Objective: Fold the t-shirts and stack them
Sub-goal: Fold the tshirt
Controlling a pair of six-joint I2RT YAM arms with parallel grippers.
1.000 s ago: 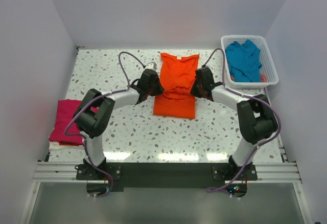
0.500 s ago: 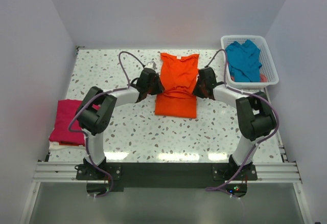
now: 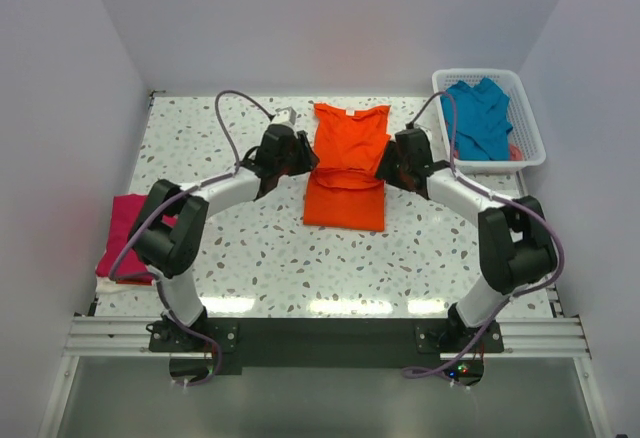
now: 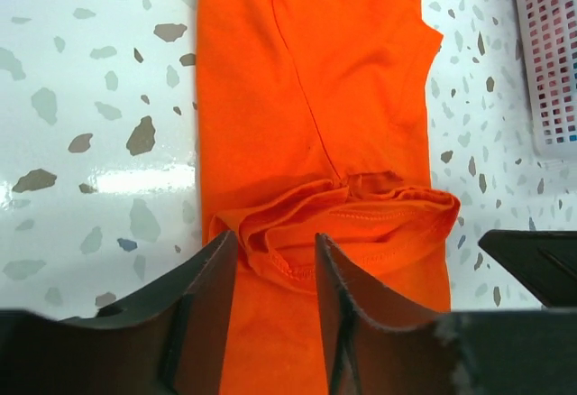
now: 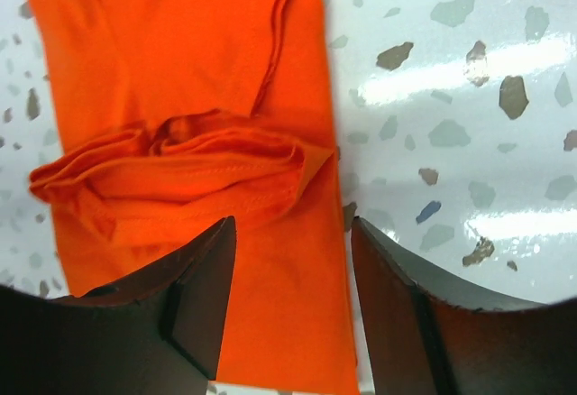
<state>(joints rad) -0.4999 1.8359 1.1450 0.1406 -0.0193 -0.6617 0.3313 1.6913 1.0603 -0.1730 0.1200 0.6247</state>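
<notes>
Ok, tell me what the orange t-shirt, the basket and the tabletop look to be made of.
Orange t-shirt: soft matte knit cloth, likely cotton jersey; it bunches in folds and shows a stitched hem.
Basket: seemingly white plastic, with moulded lattice walls.
Tabletop: glossy, speckled terrazzo look, either stone or laminate; it mirrors the lights.

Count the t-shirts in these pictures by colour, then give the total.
Orange t-shirt: 1
Magenta-pink t-shirt: 1
Teal-blue t-shirt: 1, lying in the white basket
Total: 3
A red scrap at the basket's near corner is too hidden to count.
</notes>
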